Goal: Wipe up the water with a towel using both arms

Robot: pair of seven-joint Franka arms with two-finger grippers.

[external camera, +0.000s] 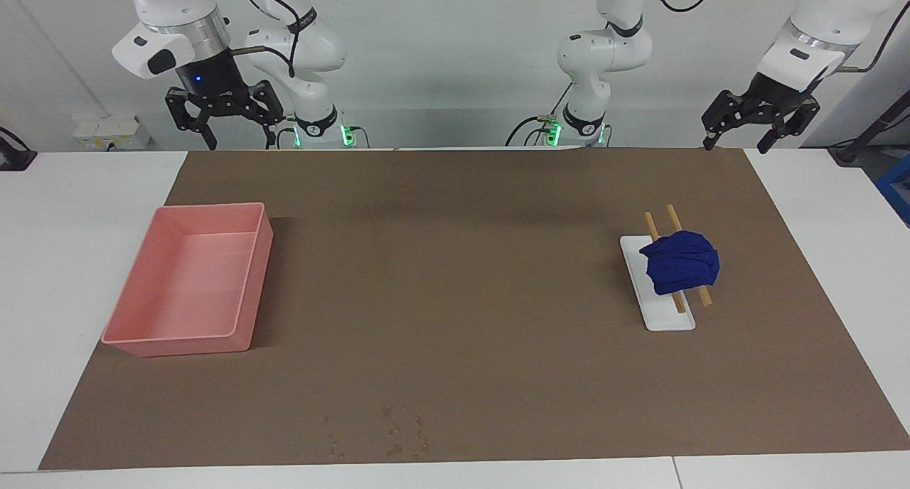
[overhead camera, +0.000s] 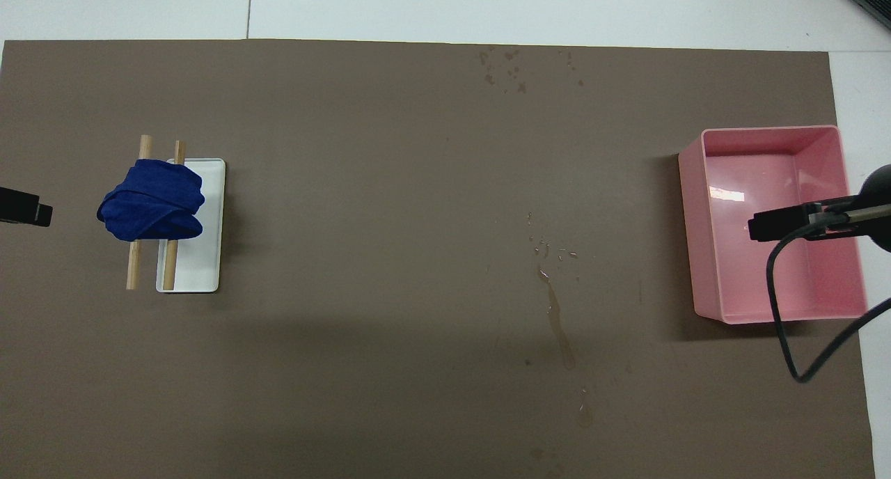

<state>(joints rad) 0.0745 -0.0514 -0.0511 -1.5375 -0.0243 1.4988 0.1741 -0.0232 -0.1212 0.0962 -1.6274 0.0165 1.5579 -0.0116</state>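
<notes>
No legible text, labels, brands or nos. anywhere in either view.

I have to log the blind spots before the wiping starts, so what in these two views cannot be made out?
- Wooden sticks: their middles are hidden under the towel, both views.
- White tray: partly covered by the towel.
- Water: the trail shows overhead; the facing view shows only specks near the table's edge.
- Left gripper: overhead, only a dark tip enters at the picture's edge.
- Pink tray: right gripper and cable cross it overhead.
</notes>
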